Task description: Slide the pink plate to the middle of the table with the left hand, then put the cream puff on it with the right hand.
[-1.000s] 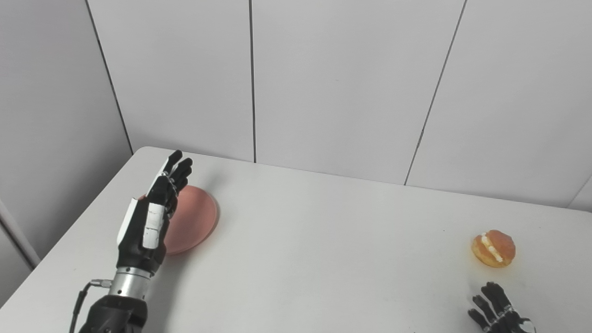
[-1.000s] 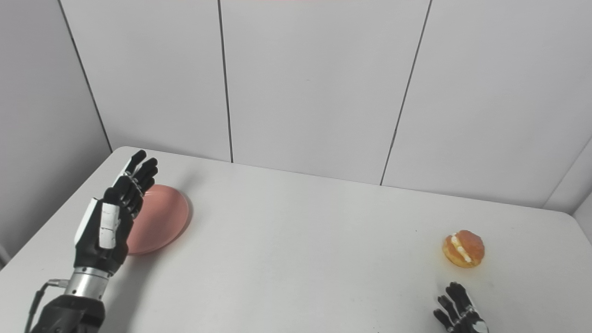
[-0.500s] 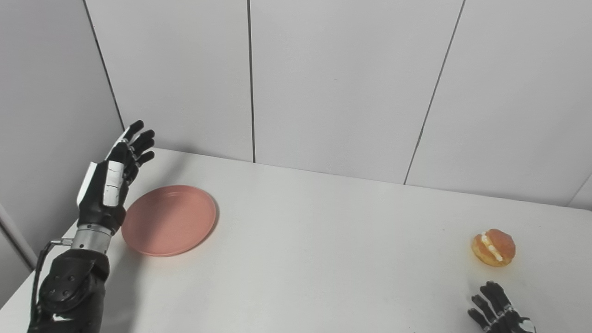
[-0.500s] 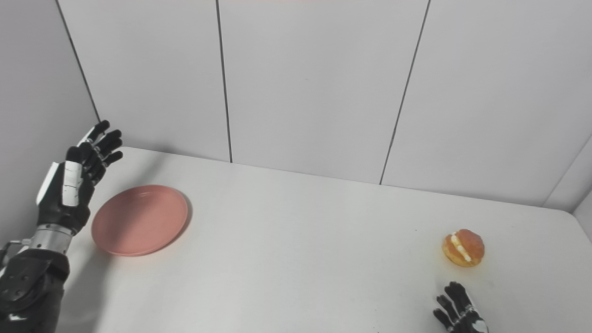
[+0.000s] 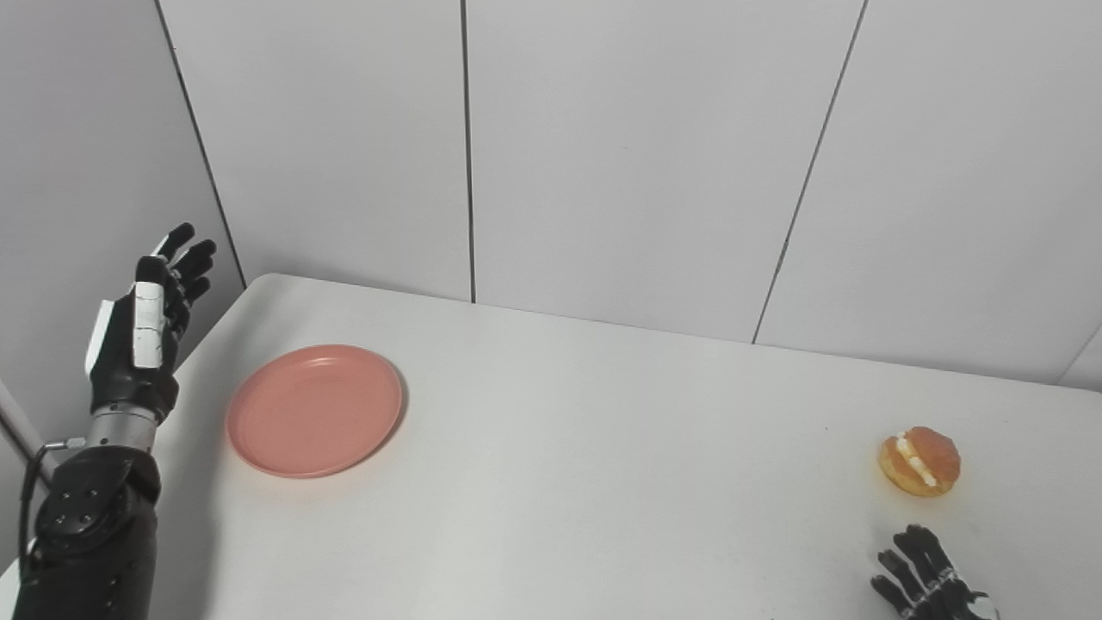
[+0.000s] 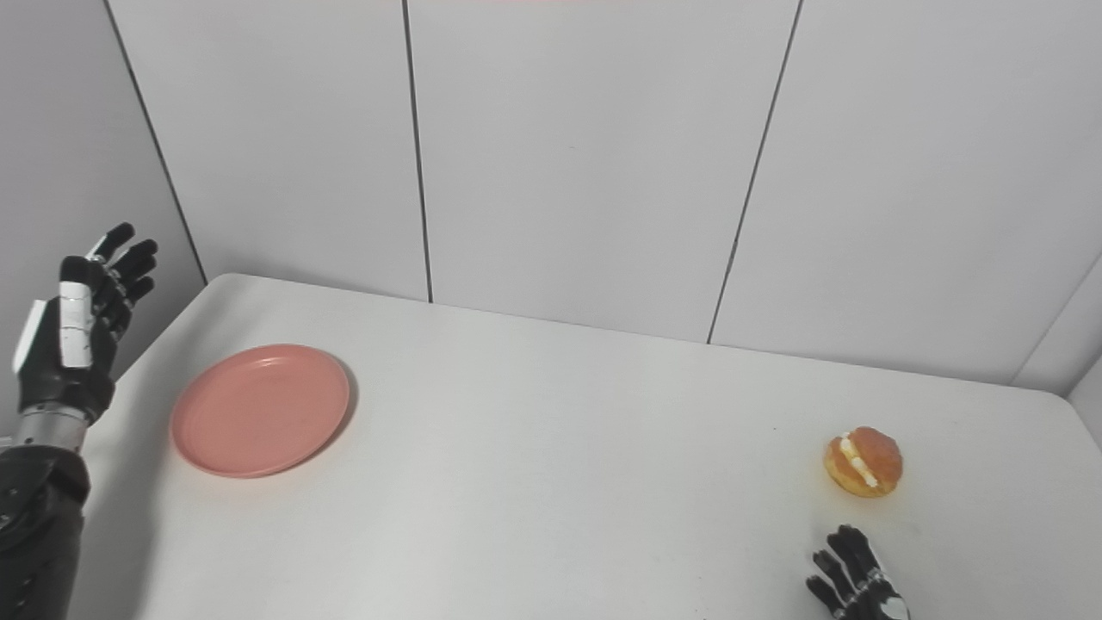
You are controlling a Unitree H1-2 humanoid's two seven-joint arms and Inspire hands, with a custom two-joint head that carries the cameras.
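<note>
Plate lies flat on the worktop near its left end, well apart from the centre — the slide is not yet done. Left robot hand is raised beside the worktop's left edge, out past the plate, fingers spread and pointing up, holding nothing and touching nothing.

Cream puff sits near the right end, cream seam showing, upright on the surface. Right robot hand is low at the bottom edge, just beside the puff on the near side; only the fingertips show, apart and empty, not in contact with the puff.

Step in hand, as judged: first step, the approach for the push. The left robot hand stands on the outer side of the plate, which suits a sweep inward.

Next move calls for lowering that hand until it meets the plate's left rim, then pushing steadily rightward — contact low on the rim, so the plate slides and does not tip or spin. The puff pick waits until the plate rests mid-worktop.
</note>
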